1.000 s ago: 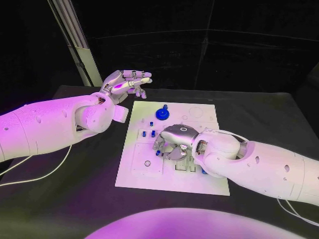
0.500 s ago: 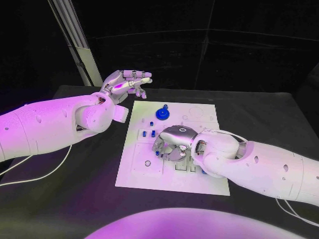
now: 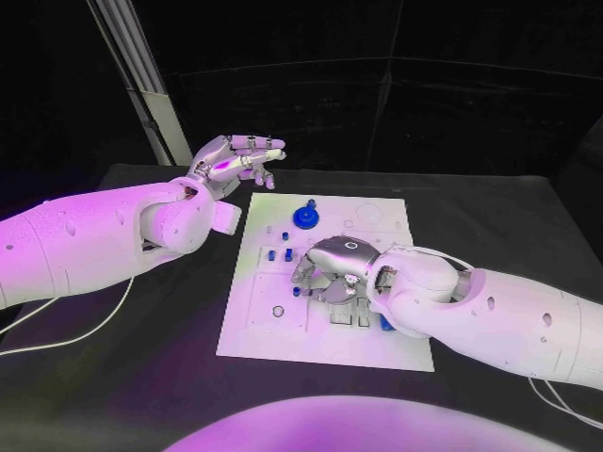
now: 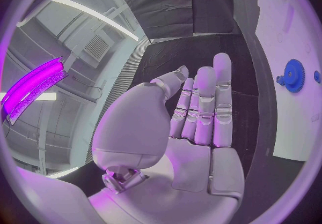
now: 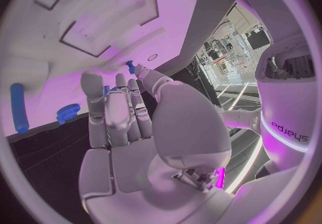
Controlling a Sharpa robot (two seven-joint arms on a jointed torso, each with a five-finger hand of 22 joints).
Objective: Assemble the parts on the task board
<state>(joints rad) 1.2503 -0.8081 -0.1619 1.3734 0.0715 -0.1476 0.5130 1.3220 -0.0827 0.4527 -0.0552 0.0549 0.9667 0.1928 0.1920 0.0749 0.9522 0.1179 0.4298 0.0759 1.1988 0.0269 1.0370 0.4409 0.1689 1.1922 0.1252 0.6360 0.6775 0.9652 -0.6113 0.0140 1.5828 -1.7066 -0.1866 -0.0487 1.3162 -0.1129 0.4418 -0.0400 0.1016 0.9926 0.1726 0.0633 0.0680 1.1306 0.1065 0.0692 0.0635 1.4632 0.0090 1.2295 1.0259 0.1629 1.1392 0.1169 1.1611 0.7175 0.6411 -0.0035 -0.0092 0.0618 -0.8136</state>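
Partly under right hand [image 3: 334,266]: task board [image 3: 383,344].

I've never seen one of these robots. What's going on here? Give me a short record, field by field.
Surface: black table
Board: white task board in the table's middle
Parts: small blue pieces on the board, among them a blue gear at its far end
Left hand: raised beyond the board's far left corner, fingers apart, holding nothing
Right hand: low over the board's middle, fingers pointing down at the board; whether it holds a piece cannot be told
Job: fitting the parts; not finished
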